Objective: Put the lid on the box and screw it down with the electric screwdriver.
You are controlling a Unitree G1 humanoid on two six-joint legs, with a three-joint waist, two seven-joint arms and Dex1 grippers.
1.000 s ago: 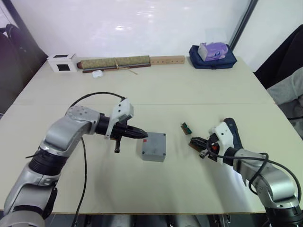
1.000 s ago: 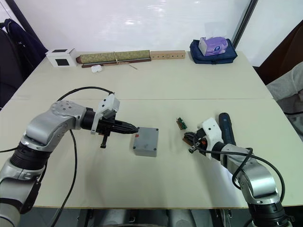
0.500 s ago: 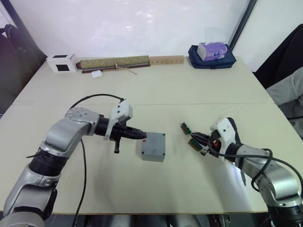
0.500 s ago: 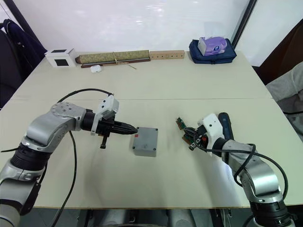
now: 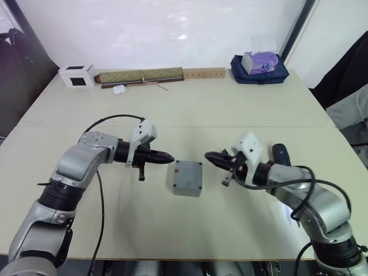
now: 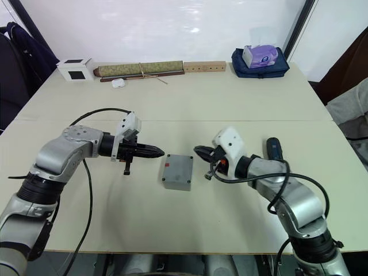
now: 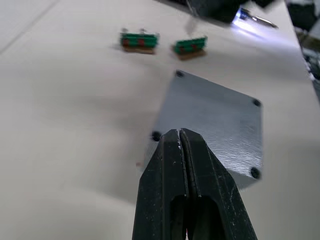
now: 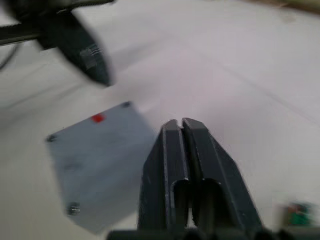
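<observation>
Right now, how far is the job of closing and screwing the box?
The lid already sits on the box. Both claws, left claw and right claw, are shut and empty beside it. The electric screwdriver lies untouched on the table; screwing remains.

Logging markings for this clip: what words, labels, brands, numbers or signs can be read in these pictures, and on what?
No text can be read.
Box: a small red mark, no letters legible.
Purple tissue pack: any print too small to read.
White cube: a black face, no writing visible.
</observation>
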